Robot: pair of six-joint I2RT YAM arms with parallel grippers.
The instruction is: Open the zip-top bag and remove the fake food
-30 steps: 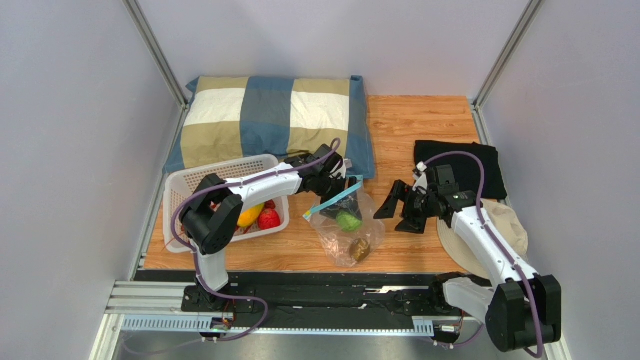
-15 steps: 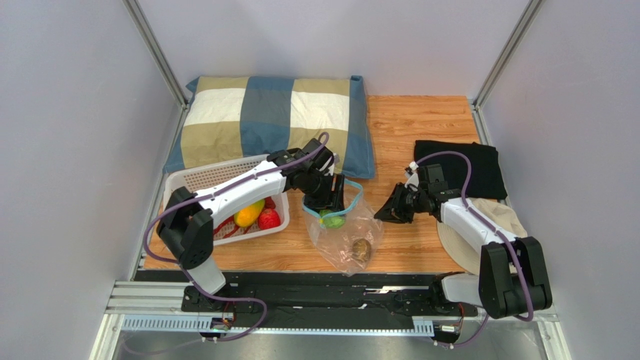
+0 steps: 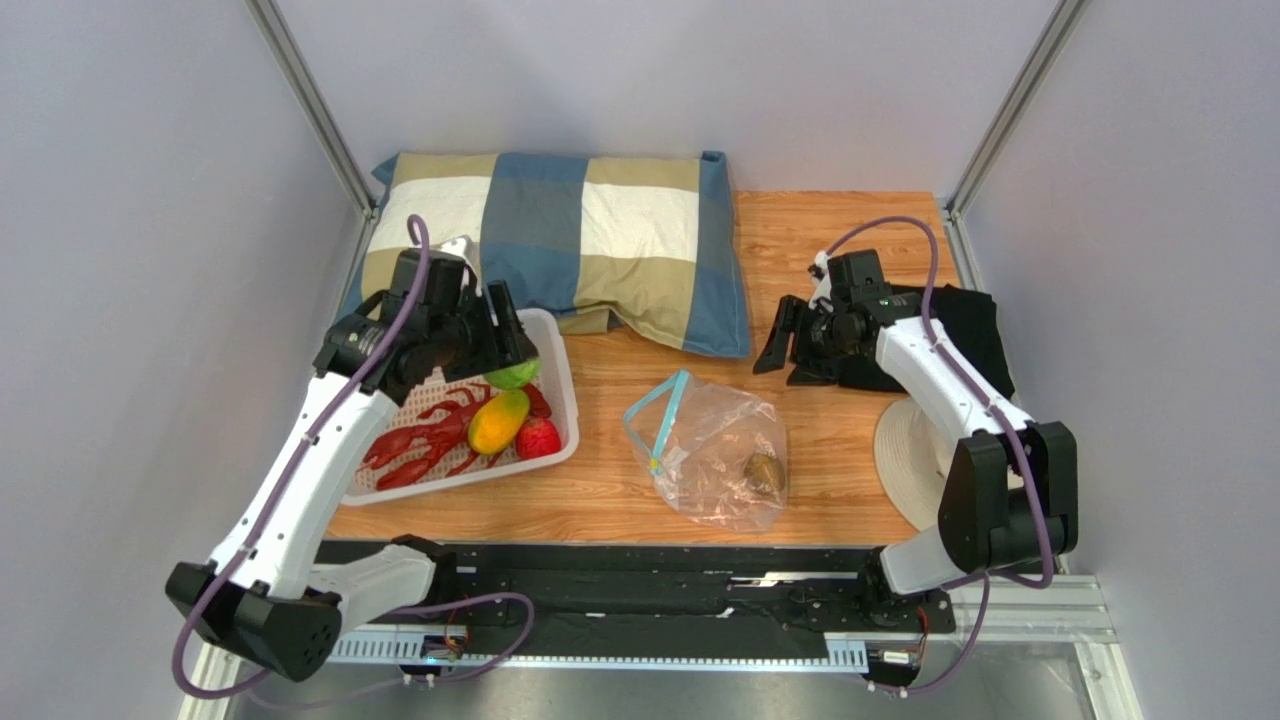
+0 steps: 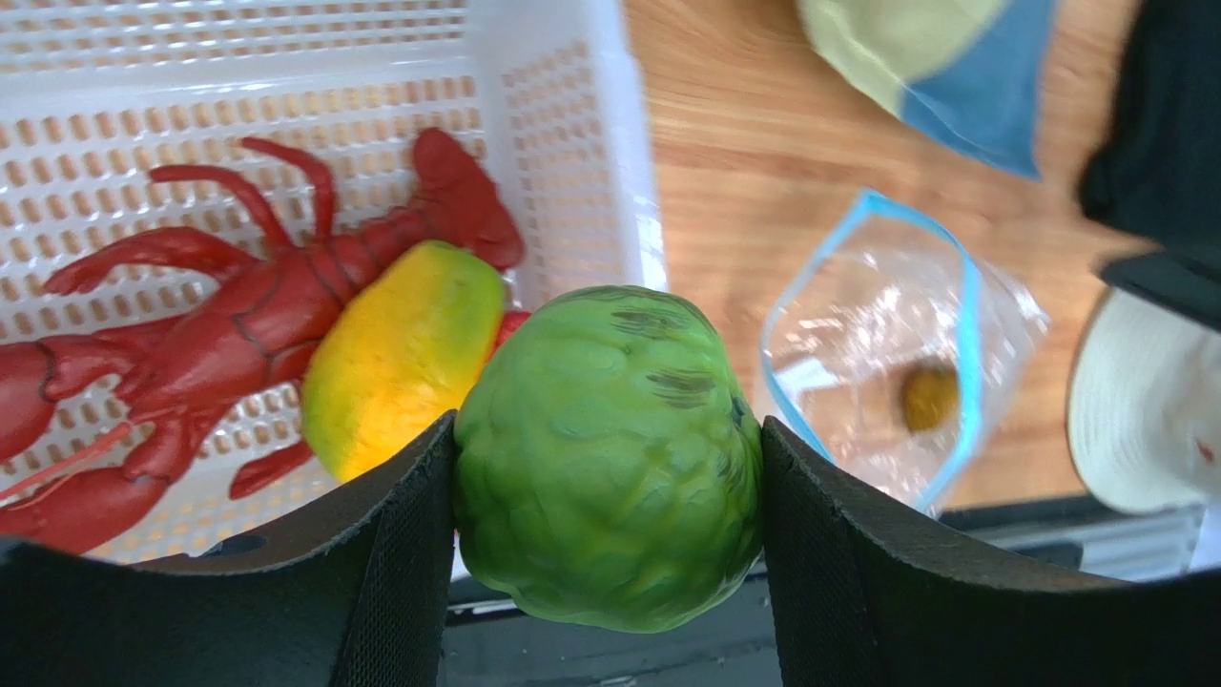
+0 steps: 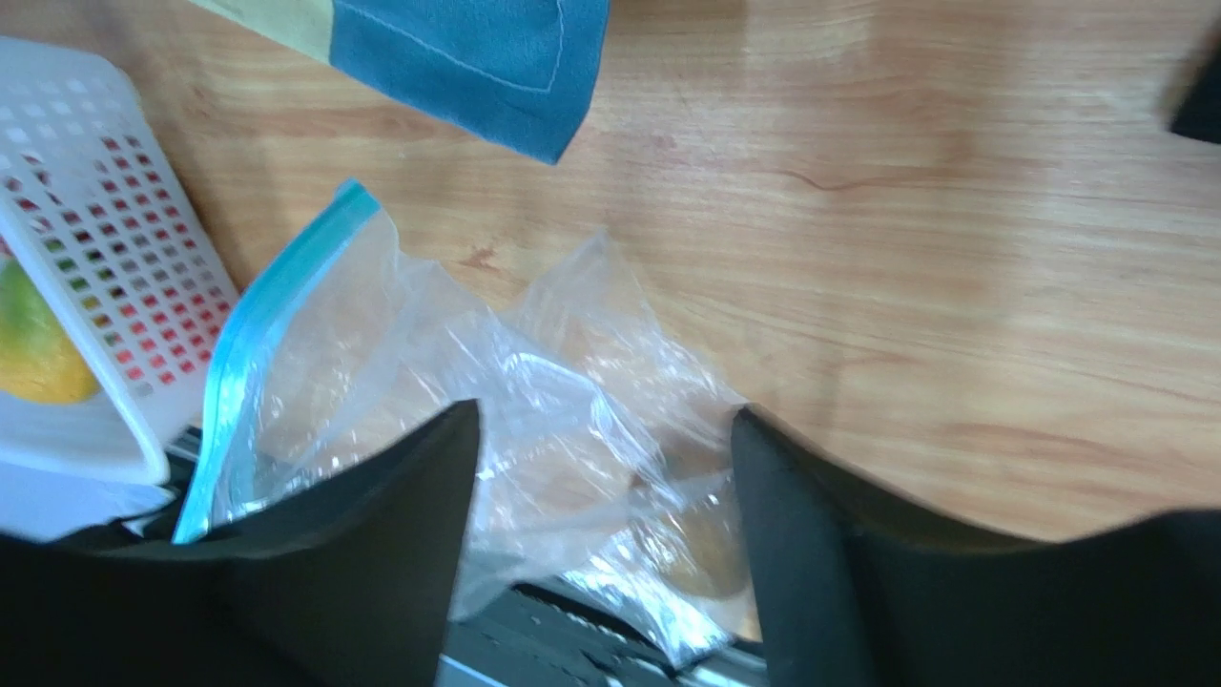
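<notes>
The left gripper [image 4: 609, 533] is clamped on the green leafy ball [image 4: 609, 451], one finger pressed to each side of it. Half a second ago these fingers were down in the mouth of the zip-top bag [image 3: 709, 453] at that ball; now the arm has swung back to the left and holds the ball above the right end of the white basket [image 3: 451, 480]. Below it in the basket lie the red lobster [image 3: 421, 435], the mango [image 3: 498, 423] and the strawberry [image 3: 538, 438].

The right gripper [image 5: 602, 430] stands with its fingers spread and nothing between them. It has drawn away from the bag's right side toward the far end of the table, and now hangs beside the black cloth [image 3: 974, 323].

The bag lies flat on the wooden table [image 3: 842, 240], between the basket and the pale hat [image 3: 906, 450], its blue zipper strip [image 3: 657, 423] curved open toward the left. It has slid a little to the right. Only the brownish piece [image 3: 765, 474] is left inside.
</notes>
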